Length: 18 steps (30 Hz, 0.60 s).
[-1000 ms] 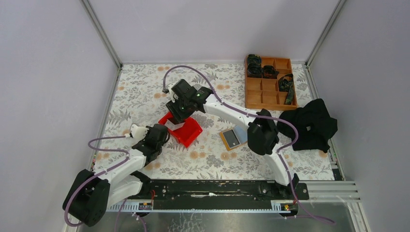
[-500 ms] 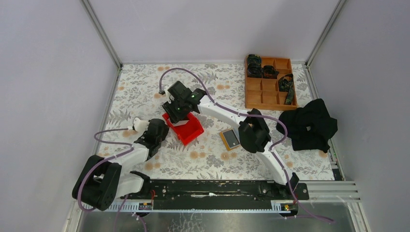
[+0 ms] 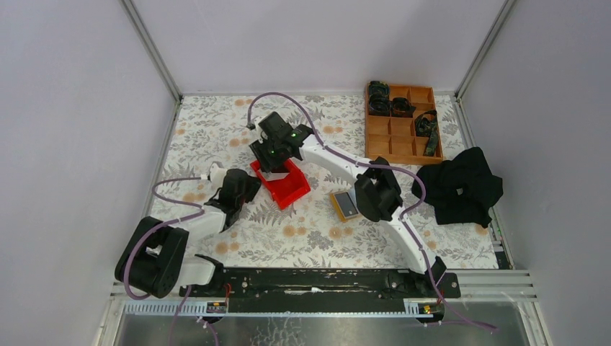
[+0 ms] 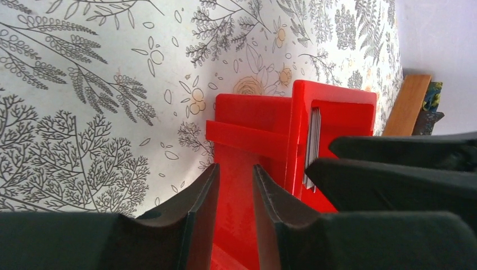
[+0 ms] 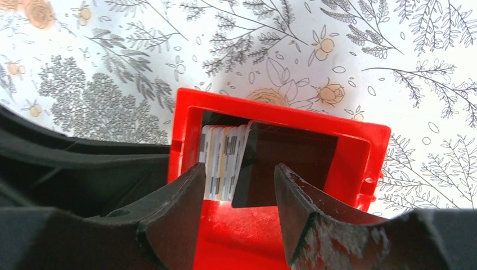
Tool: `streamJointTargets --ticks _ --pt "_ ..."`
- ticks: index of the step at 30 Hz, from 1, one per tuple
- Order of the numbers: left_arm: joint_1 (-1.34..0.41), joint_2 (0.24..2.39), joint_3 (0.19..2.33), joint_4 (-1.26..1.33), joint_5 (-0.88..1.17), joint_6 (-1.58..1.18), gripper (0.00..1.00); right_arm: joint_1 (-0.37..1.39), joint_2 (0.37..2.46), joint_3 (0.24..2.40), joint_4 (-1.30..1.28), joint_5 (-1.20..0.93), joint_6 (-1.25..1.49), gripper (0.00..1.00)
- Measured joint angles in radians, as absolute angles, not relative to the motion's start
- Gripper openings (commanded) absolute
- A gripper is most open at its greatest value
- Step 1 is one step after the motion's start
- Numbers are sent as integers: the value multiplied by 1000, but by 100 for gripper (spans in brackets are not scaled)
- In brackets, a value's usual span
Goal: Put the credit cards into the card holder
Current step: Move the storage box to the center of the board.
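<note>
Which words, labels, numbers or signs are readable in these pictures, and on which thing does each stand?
No word or number can be read in any view.
Cards in the red bin: dark printed stripes, too blurred to read.
Card holder: no text visible, too small to tell.

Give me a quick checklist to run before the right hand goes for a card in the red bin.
1. The red bin steadied: ok, the left hand clamps one of its walls.
2. The right hand open: ok, jaws apart above the bin.
3. The cards lined up with the gap: ok, the stack stands on edge between the jaws in the wrist view.
4. One card separated: cannot tell; a dark one leans off the stack.
5. The card holder ready: cannot tell; it lies flat by the right arm, its slots too small to see.
</note>
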<state>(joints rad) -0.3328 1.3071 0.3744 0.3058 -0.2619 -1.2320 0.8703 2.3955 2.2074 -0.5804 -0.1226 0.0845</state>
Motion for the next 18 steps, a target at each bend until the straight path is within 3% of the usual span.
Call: streamJointTargets --ticks 18 --pt "-328 1203 378 243 -262 -1213 38 838 2432 2202 -561 -151 110 51"
